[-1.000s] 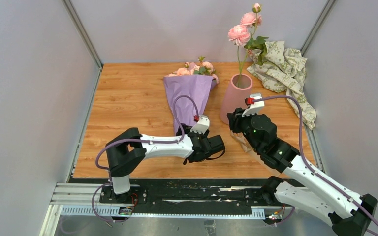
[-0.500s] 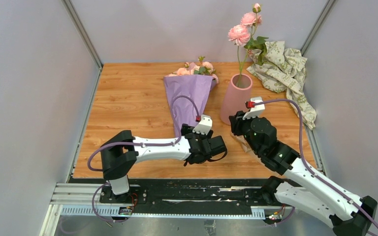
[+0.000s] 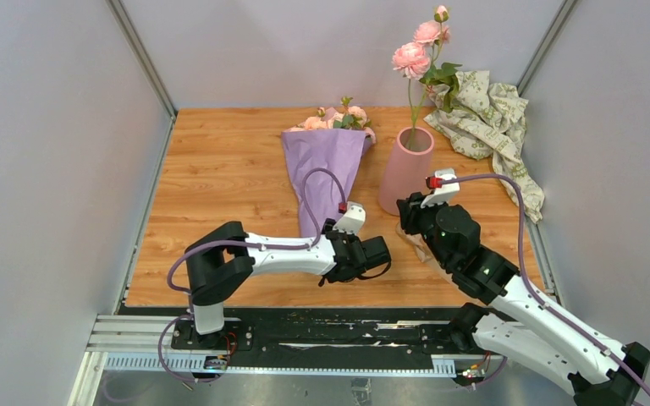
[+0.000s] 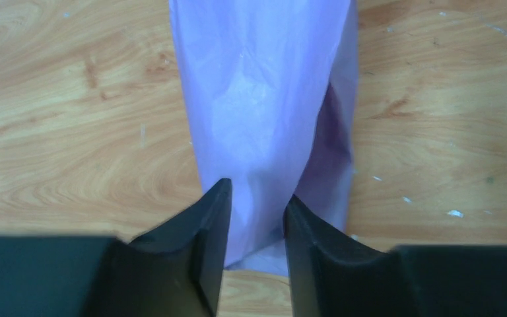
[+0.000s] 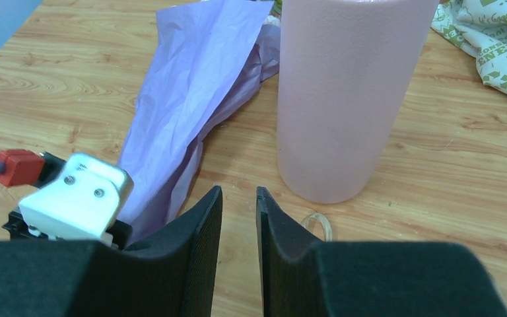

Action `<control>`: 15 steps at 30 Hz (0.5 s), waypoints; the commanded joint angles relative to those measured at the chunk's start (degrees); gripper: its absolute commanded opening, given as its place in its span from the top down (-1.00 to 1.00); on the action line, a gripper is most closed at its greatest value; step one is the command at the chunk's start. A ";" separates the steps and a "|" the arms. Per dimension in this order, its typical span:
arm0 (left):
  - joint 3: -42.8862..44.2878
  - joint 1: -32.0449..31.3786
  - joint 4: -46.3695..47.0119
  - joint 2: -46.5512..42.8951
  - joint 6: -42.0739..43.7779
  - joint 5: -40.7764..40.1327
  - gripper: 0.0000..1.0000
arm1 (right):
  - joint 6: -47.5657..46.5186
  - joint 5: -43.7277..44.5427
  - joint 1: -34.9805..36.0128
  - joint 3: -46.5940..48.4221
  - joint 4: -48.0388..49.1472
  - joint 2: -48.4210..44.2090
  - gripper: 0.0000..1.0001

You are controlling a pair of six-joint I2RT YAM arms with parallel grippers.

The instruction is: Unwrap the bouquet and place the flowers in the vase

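The bouquet point(image 3: 326, 165) lies flat in the middle of the wooden table point(image 3: 212, 169), its lilac paper cone narrowing toward the arms and the flowers point(image 3: 338, 118) spilling out at the far end, close to the back wall. The left gripper point(image 4: 256, 198) sits low at the cone's narrow tip, its two fingers standing apart with purple paper showing in the gap; whether they pinch the paper I cannot tell. To the left of the bouquet the boards run bare all the way to the side edge. On the right, the vase point(image 3: 406, 169) stands upright just beside the cone, with a tall pink-bloomed stem point(image 3: 412, 59) rising from it. The right gripper point(image 5: 239, 193) hovers well above the table in front of the vase, fingers only a sliver apart with nothing between them, and a small clear loop point(image 5: 317, 224) lies on the wood at the vase's foot. Crumpled patterned paper point(image 3: 491, 118) fills the far right corner against the wall.
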 commanded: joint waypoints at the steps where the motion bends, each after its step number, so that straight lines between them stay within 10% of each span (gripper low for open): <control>1: -1.72 1.76 -0.90 -2.36 -2.41 -1.60 0.54 | -0.49 0.15 0.19 -1.43 0.84 0.09 0.42; 4: -2.42 1.82 -2.34 -5.10 -2.93 -2.44 1.00 | -0.05 -0.99 0.19 -2.21 1.80 0.78 0.42; 15: -9.37 5.77 -12.80 -13.14 -14.31 -4.90 1.00 | 2.49 -12.36 0.27 -0.79 9.35 12.86 0.42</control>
